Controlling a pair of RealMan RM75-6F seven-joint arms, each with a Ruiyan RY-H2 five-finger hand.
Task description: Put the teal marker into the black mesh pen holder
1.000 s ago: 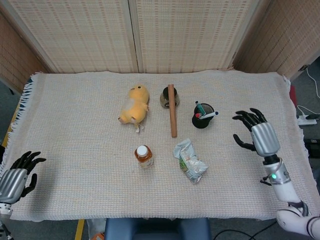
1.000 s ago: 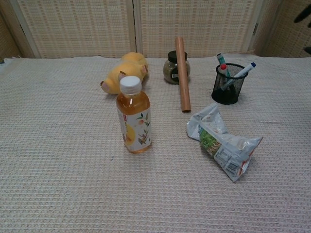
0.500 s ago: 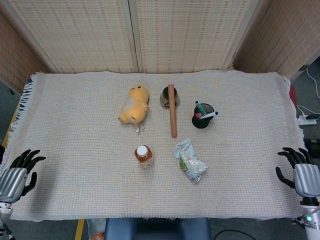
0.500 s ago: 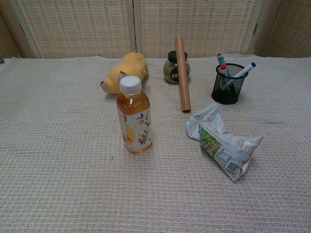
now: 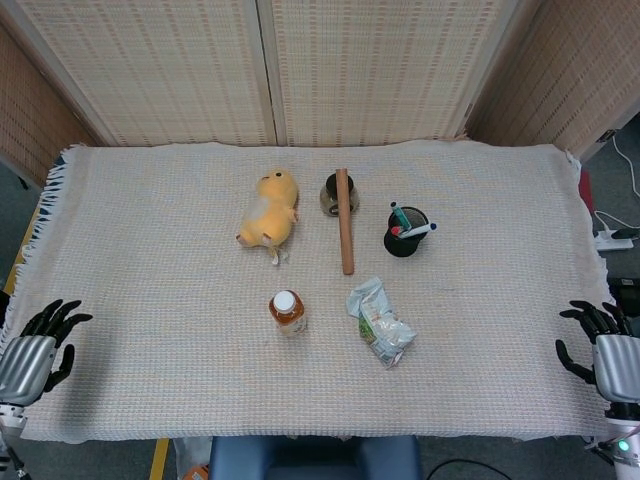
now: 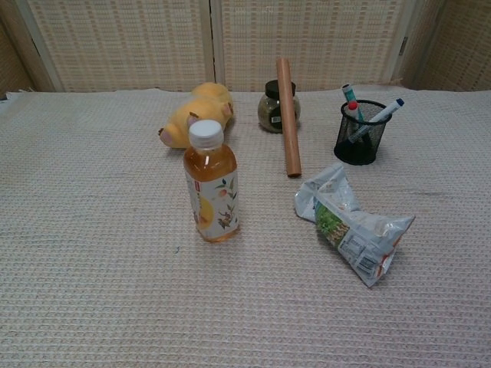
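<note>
Nearest: left hand (image 5: 30,352) and right hand (image 5: 610,352) both sit at the near corners of the desk (image 5: 150,220), fingers apart, holding nothing, well clear of everything. Mid-desk: tea bottle (image 6: 211,184) upright, crumpled snack bag (image 6: 351,226) lying to its right. Further back: wooden stick (image 6: 288,115) leaning across a small jar (image 6: 268,107), yellow plush (image 6: 196,115) on its side. Far right: black mesh pen holder (image 6: 359,134) with 3 markers standing in it; teal marker (image 6: 351,98) is already inside, tilted, cap end poking above the rim beside a red-capped one and a blue-capped one. Task reads done to me. Handling, judged: marker is light, rigid, smooth plastic barrel, so slippery under hard fingertips; not fragile. If it needs re-seating, pinch the exposed upper barrel just under the cap. Holder looks light too, could tip if nudged sideways.
</note>
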